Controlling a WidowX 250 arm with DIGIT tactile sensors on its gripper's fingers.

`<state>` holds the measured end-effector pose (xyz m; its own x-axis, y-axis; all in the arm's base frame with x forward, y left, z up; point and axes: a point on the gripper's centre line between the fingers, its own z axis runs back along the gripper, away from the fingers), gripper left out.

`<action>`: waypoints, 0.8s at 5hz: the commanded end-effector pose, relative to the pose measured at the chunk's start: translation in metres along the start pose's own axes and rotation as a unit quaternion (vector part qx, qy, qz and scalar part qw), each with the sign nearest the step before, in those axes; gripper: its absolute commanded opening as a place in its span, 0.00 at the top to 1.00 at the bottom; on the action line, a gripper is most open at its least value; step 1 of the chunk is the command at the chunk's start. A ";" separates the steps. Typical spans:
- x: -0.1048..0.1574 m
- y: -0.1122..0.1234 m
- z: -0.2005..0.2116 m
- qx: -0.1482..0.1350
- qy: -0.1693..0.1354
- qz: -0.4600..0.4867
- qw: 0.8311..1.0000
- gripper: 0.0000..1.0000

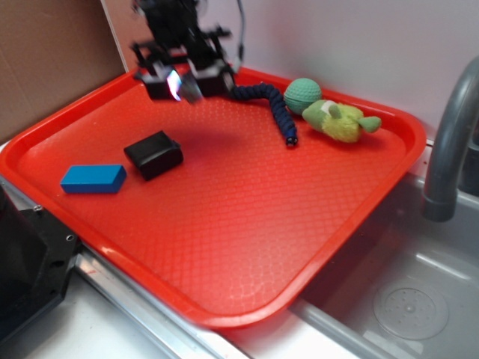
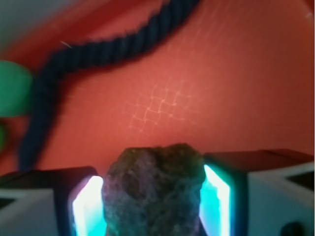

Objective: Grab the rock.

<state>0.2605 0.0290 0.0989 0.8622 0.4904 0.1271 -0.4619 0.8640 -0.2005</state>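
Exterior view. You see 1 red tray (image 1: pixel 224 247) holding 5 loose things: a blue block (image 1: pixel 93 179) and a black block (image 1: pixel 153 154) toward its left side, and a dark blue segmented snake toy (image 1: pixel 278 111), a green ball (image 1: pixel 301 95) and a yellow-green plush toy (image 1: pixel 343 122) along its far edge. Beside the tray on the right lie a metal sink basin (image 1: pixel 408 295) and a grey faucet (image 1: pixel 449 134). The tool (image 1: pixel 182 81) hangs blurred above the tray's far left part, clear of the surface, with a small greyish patch between its fingers; from here you cannot tell for certain what that patch is.

Wrist view. Here you can settle it. The rock (image 2: pixel 155 194) sits directly between the 2 fingers (image 2: pixel 49 199), whose inner faces glow cyan, and the tool (image 2: pixel 153 209) is pinching it on both sides. The rock's longer axis appears to run along the fingers toward the camera, though its lower part is cut off by the frame edge. The tray floor behind it is out of focus, which suggests the rock is held above it. The snake toy curves across the upper left, well apart from the rock.

Judgement: the grasp looks made; what remains for you is to keep it secure.
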 end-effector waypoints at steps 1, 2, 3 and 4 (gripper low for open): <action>-0.005 -0.010 0.108 -0.003 0.043 -0.071 0.997 1.00; -0.013 -0.019 0.135 0.009 0.045 -0.089 0.995 1.00; -0.022 -0.024 0.132 0.015 0.028 -0.120 0.992 1.00; -0.029 -0.028 0.123 0.023 0.009 -0.151 0.988 1.00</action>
